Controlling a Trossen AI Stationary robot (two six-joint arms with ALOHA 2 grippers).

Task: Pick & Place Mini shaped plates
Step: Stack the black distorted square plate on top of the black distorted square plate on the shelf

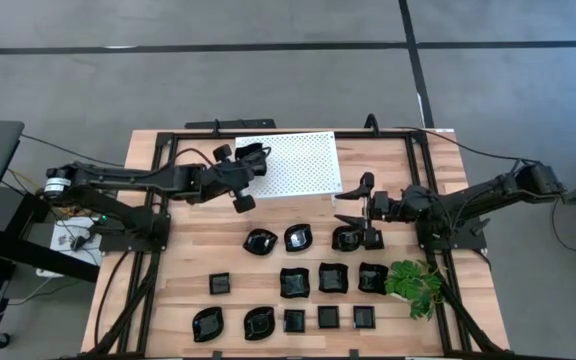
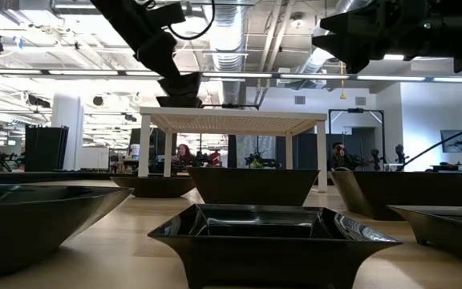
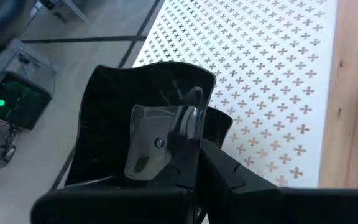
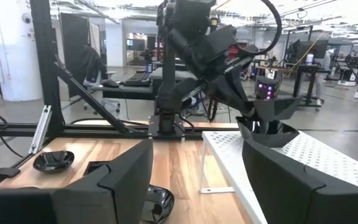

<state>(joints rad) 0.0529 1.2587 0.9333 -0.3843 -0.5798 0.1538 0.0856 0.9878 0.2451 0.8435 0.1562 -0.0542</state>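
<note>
My left gripper [image 1: 251,155] reaches over the left end of the white perforated rack [image 1: 303,165] and is shut on a glossy black wavy-edged dish [image 3: 135,93]. The low view shows this dish [image 2: 180,85] just above the rack's top [image 2: 231,120]. A dark shape [image 4: 269,135] sits under it on the rack; I cannot tell whether it is a second dish. My right gripper [image 1: 354,203] hovers open between the rack and the table's dishes, beside a rounded dish [image 1: 347,238]. Several more black dishes [image 1: 296,282] rest flat on the wood. My left gripper pinches the dish's wall [image 3: 188,102] between its two fingers. One finger [image 3: 157,143] lies on the dish's inner face and the other finger [image 3: 225,171] is behind the wall. The fingers come slanting down from the table's left. The dish is tilted over the rack.
The dishes lie in three loose rows across the table's near half [image 1: 268,320]. A green leafy plant [image 1: 414,280] stands at the near right. Black frame rails [image 1: 158,230] run along both sides. Bare wood [image 1: 268,212] lies between the rack and the first row.
</note>
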